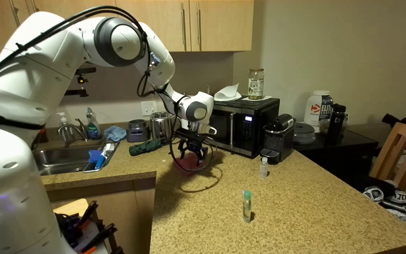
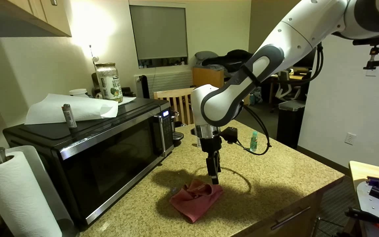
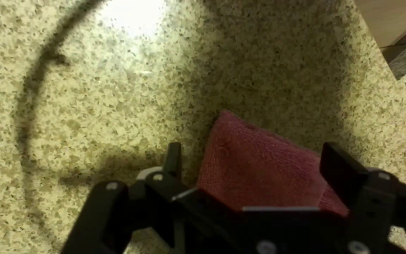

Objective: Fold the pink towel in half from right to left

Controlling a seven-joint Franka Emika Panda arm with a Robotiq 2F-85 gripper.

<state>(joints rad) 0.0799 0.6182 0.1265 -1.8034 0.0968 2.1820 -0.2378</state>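
The fingers (image 3: 340,173) stand spread apart and released, with nothing clasped between them. The pink towel (image 3: 259,169) lies rumpled on the table (image 3: 93,116), directly below the fingers. In the wrist view the cloth fills most of the span between the fingertips: a strip of bare table separates it from the tip at the left of that view, while the tip at the right overlaps it along the line of sight. A corner projects ahead of the fingertips, nearer the left tip; from there the forward edge runs obliquely to the line joining the tips and passes behind the right tip. In an exterior view, the tips hang at the margin of the towel farther from the microwave (image 2: 117,154), and most of the cloth lies to the microwave side of them; contact cannot be confirmed. No clear long axis can be read from the crumpled outline. The grasp is judged to turn on the oblique edge: closure at this alignment would probably bunch the corner, whereas turning the fingers until they straddle one edge should allow a cleaner fold.
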